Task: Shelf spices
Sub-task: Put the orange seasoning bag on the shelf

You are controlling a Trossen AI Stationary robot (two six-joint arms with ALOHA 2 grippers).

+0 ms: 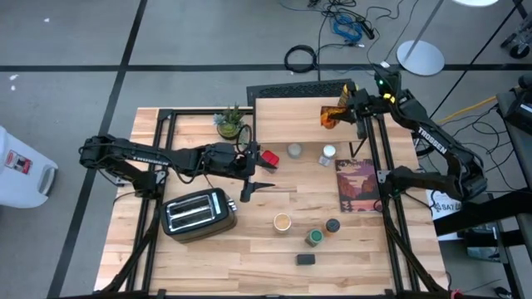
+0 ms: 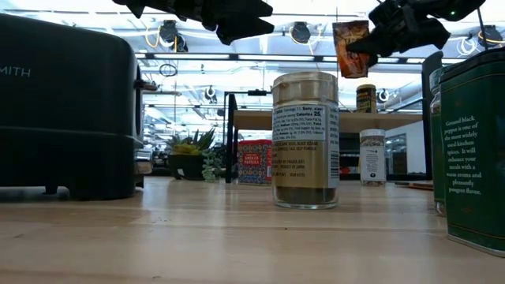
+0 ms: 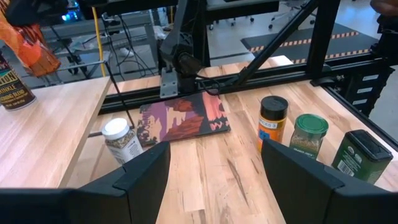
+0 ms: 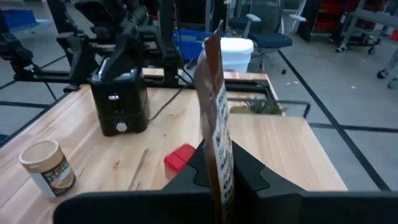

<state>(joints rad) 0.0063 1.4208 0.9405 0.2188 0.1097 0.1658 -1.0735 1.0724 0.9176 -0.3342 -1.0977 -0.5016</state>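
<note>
Setting the spice pouch [image 1: 330,115] down well is your job now: your right gripper [image 1: 342,109] has its fingers clamped on the thin orange-brown packet, hanging above the shelf [image 1: 283,116] toward its right end, close to a dark-labelled jar [image 2: 365,98] already standing there. Lower it straight and keep it upright; a flat pouch will likely topple if released high or tilted, so lean it near the jar without knocking it. Your left gripper [image 1: 253,170], fingers apart and empty, waits over the bench beside the red tin [image 1: 268,157]; leave it there until the right arm clears.
</note>
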